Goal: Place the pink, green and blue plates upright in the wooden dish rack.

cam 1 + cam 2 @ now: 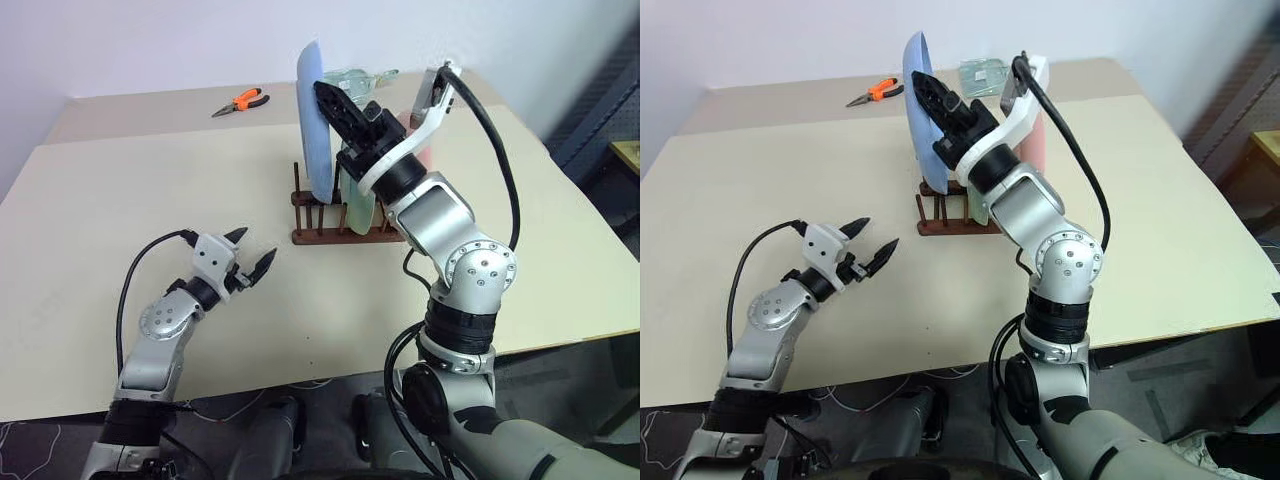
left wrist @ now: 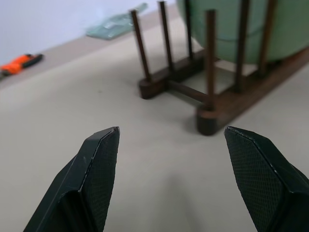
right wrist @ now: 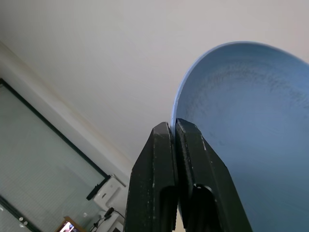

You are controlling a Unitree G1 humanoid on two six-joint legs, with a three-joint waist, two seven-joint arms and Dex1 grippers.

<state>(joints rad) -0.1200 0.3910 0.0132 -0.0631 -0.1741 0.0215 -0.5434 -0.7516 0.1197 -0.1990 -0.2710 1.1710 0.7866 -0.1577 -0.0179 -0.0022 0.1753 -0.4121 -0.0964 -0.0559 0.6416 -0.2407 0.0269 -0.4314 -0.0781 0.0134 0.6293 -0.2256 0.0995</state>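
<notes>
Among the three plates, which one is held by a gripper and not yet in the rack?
The blue plate. The right gripper pinches its rim and holds it upright above the wooden dish rack, while the green plate and the pink plate already stand there.

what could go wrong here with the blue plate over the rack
The right gripper pinches only the rim of the round light blue plastic plate, so it could swing or slip out. It hangs on edge above the dark brown wooden peg rack, beside the pale mint green plate already slotted; lowered off-line, it may hit a peg top or knock that plate. The left gripper waits open, too far to steady anything.
</notes>
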